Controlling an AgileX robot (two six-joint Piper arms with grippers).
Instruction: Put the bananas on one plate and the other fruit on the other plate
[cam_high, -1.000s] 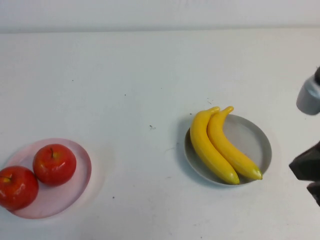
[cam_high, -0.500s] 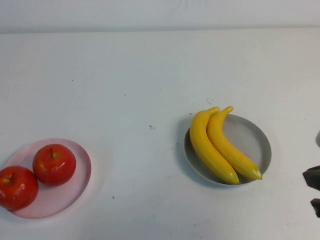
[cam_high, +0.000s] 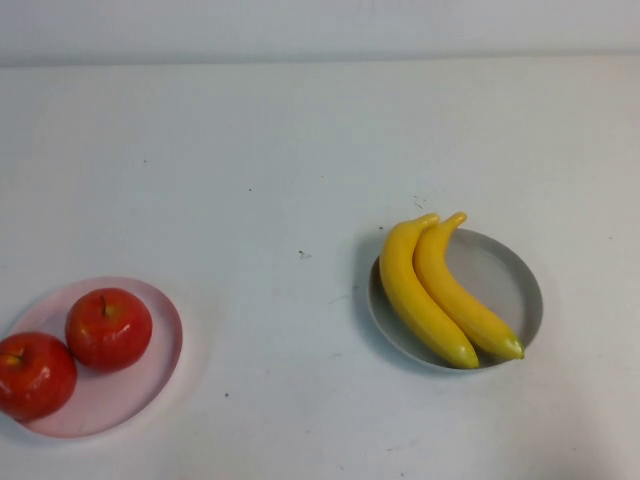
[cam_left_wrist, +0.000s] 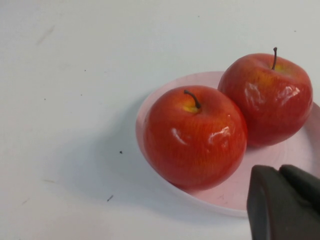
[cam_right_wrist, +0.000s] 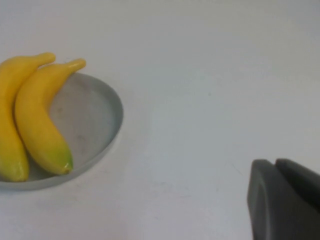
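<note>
Two yellow bananas (cam_high: 440, 290) lie side by side on the grey plate (cam_high: 510, 275) at the right of the table; the right wrist view shows the bananas (cam_right_wrist: 35, 115) and the grey plate (cam_right_wrist: 95, 115) too. Two red apples (cam_high: 108, 328) (cam_high: 33, 374) sit on the pale pink plate (cam_high: 150, 385) at the near left, and the apples (cam_left_wrist: 195, 135) (cam_left_wrist: 270, 95) fill the left wrist view on that pink plate (cam_left_wrist: 300, 150). My left gripper (cam_left_wrist: 280, 172) hangs shut and empty beside the pink plate. My right gripper (cam_right_wrist: 277, 165) is shut and empty over bare table, off to the side of the grey plate. Neither arm shows in the high view.
The white table (cam_high: 300, 150) stretches bare between and behind the two plates, with a few small dark specks on it. Its far edge meets a pale wall at the back.
The right arm has drawn back out of the high view past the right edge. The fruit and both plates have not moved.
</note>
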